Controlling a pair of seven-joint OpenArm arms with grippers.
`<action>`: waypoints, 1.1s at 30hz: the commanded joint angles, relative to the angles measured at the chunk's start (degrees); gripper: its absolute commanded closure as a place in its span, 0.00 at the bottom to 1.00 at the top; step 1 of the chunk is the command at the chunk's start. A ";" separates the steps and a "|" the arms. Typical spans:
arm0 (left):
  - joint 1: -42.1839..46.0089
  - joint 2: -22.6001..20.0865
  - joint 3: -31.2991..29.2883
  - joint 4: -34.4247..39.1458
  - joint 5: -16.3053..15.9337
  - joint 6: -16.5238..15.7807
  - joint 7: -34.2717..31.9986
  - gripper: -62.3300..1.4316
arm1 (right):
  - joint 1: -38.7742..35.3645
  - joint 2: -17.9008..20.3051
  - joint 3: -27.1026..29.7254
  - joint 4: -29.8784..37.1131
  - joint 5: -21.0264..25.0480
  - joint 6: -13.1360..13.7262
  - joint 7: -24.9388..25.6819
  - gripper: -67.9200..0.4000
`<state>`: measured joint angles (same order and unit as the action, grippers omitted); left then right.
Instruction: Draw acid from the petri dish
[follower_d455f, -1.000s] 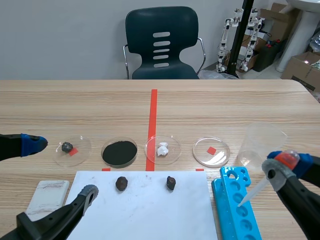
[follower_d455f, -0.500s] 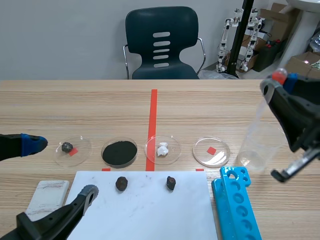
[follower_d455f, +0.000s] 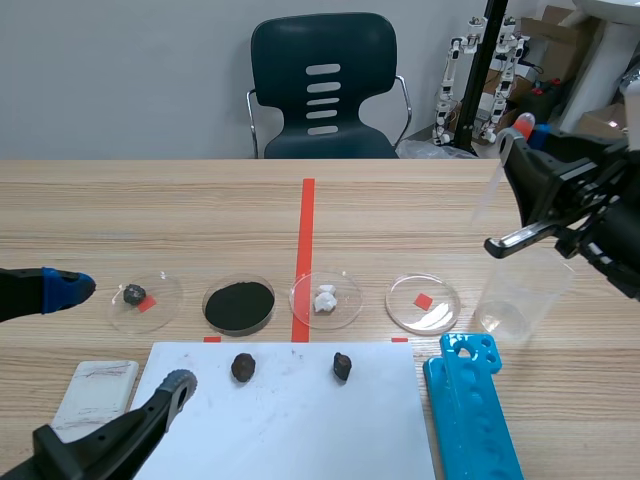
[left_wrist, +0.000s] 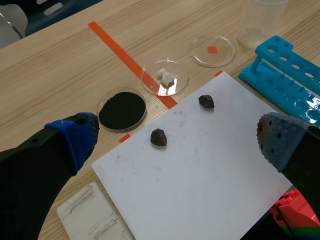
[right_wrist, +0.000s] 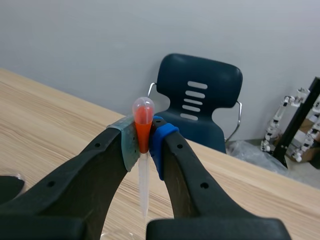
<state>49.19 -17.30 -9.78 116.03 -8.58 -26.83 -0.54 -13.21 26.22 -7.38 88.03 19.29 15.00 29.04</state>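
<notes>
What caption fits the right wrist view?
Right gripper shut on a clear plastic pipette with an orange-red bulb, held above the light wooden table.

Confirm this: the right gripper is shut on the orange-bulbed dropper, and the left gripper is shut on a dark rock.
Wrong on the left gripper: it is open. The left wrist view shows both dark rocks lying loose on the white paper. The right gripper is indeed shut on the dropper.
</notes>
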 joint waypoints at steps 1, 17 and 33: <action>0.17 0.13 0.33 1.01 -0.57 0.09 -0.94 0.00 | 1.09 0.24 -0.68 0.37 0.39 1.29 0.83 0.95; 0.17 0.13 0.33 1.01 -0.57 0.09 -0.94 0.00 | 3.87 -10.08 0.37 -8.68 -8.13 2.67 0.85 0.95; 0.17 0.13 0.33 1.01 -0.57 0.09 -0.94 0.00 | 8.50 -15.17 3.67 -17.40 -15.47 7.15 4.15 0.95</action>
<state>49.19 -17.30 -9.78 116.03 -8.58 -26.83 -0.54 -5.93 11.09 -3.86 70.91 3.55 21.93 31.99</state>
